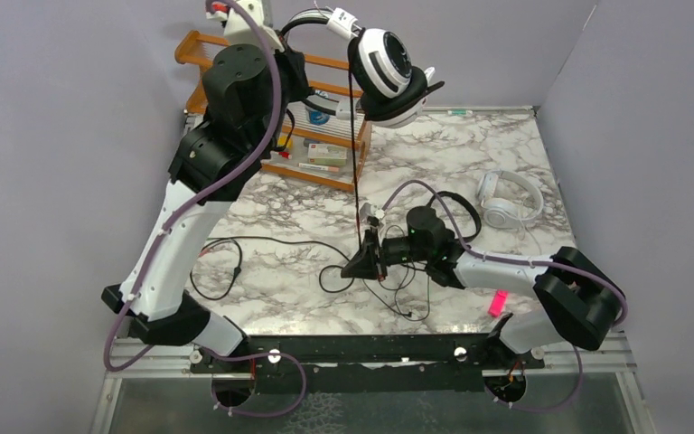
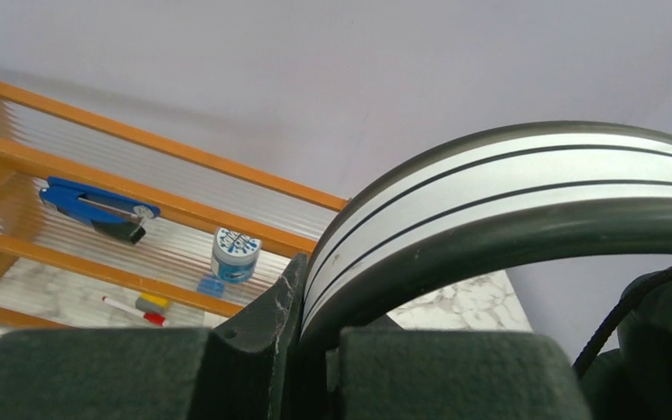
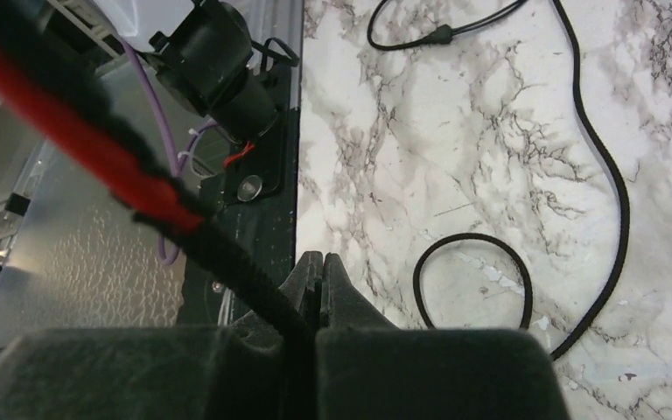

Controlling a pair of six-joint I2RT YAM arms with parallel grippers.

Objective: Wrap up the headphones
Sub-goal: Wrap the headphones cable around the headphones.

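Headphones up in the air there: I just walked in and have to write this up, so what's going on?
The left gripper is clamped on the headband of the black-and-white headphones, held high by the rack. Their cord hangs down to the right gripper, which is shut on it low over the table, where loose loops lie. A white pair and a black pair lie to the right.

Right claw (image 3: 319,273) pressed closed on black braided cord (image 3: 227,255). Cord runs up-left out of focus, with red stretch. Marbled counter (image 3: 420,157) on right, carrying loose black cord (image 3: 617,184) in loops. Left: textured metal plate (image 3: 87,271), black arm base (image 3: 214,57), purple cable (image 3: 149,87).
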